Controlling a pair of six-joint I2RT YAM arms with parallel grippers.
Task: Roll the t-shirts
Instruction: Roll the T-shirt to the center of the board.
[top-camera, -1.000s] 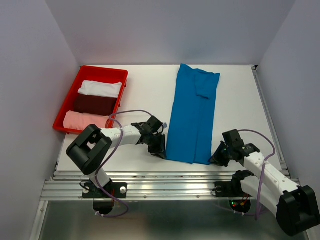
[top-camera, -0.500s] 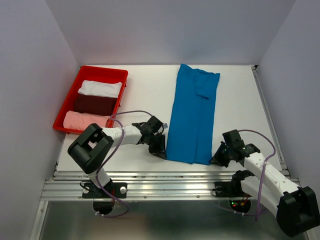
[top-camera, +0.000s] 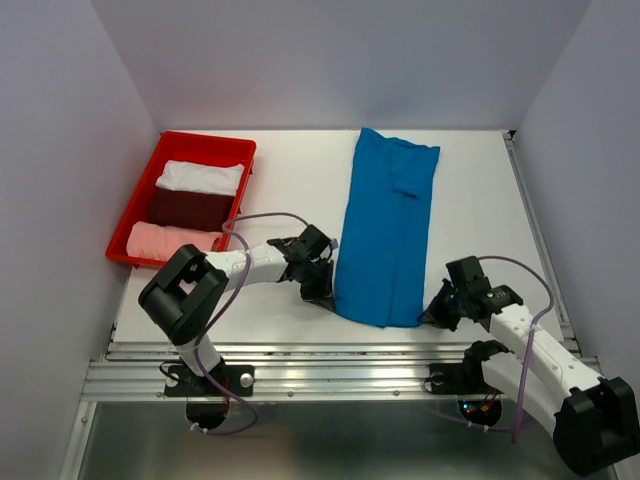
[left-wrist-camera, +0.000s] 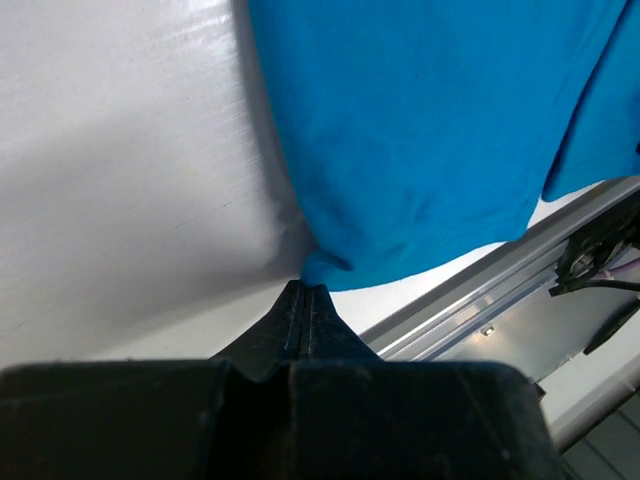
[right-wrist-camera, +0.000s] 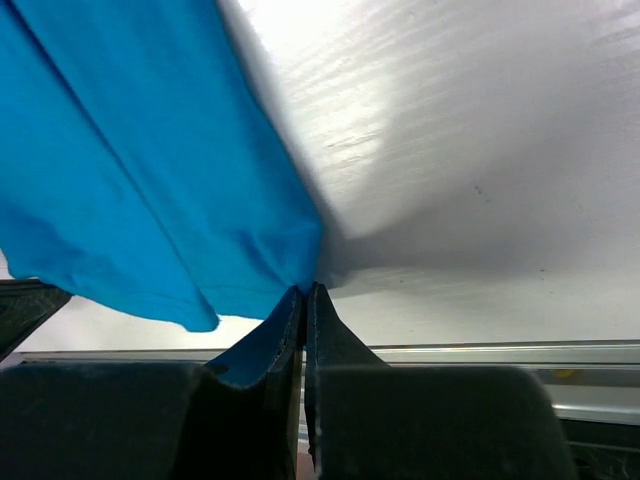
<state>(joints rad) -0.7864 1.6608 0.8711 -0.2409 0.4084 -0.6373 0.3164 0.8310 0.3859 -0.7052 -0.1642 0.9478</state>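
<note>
Blue t-shirt lies folded long at centre frame — left gripper and right gripper each pinched tight on 1 lower corner.

Both arms stretched low, left hand and right hand each with fingers pinched together.

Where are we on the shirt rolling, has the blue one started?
Done: the white tee, dark red tee and pink tee look rolled in the red tray. In hand: the blue t-shirt lies folded into a long flat strip on the table. The left gripper and right gripper each have jaws pinched on a near corner. Left: the roll itself, as the near hem shows no turn yet.
</note>
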